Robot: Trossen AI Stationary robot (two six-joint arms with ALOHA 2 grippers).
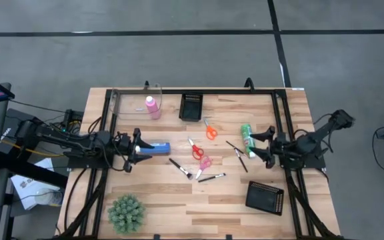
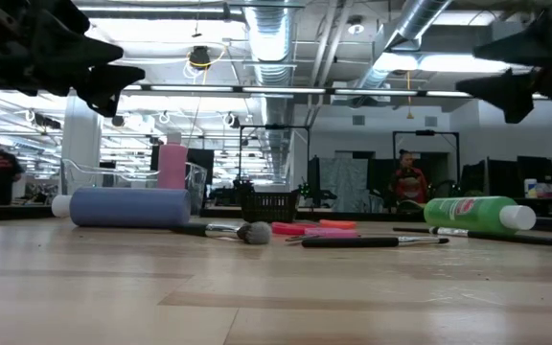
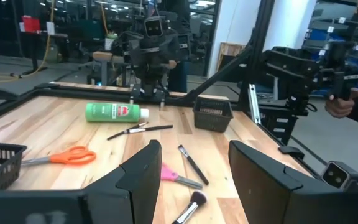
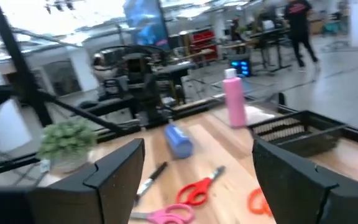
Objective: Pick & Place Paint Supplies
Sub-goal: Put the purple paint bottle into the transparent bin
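Note:
The blue bottle (image 1: pixel 157 147) (image 2: pixel 127 207) lies on its side at the table's left. The green bottle (image 1: pixel 247 139) (image 2: pixel 472 213) lies on its side at the right. The pink bottle (image 1: pixel 153 107) (image 2: pixel 172 165) stands upright inside a clear bin. Orange scissors (image 1: pixel 210 130), red scissors (image 1: pixel 195 150), pink scissors (image 1: pixel 205 162) and several dark-handled brushes (image 1: pixel 180 168) lie flat mid-table. My left gripper (image 1: pixel 137 148) (image 3: pixel 194 149) hovers open above the blue bottle's capped end. My right gripper (image 1: pixel 262 145) (image 4: pixel 197 146) hovers open beside the green bottle. Both show raised off the table in the low view.
A clear bin (image 1: pixel 122 100) sits at the far left. One black mesh tray (image 1: pixel 191 107) stands near the far edge, another (image 1: pixel 265 197) near the right front. A spiky green plant (image 1: pixel 125 213) stands at the near left. Bare wood lies along the near edge.

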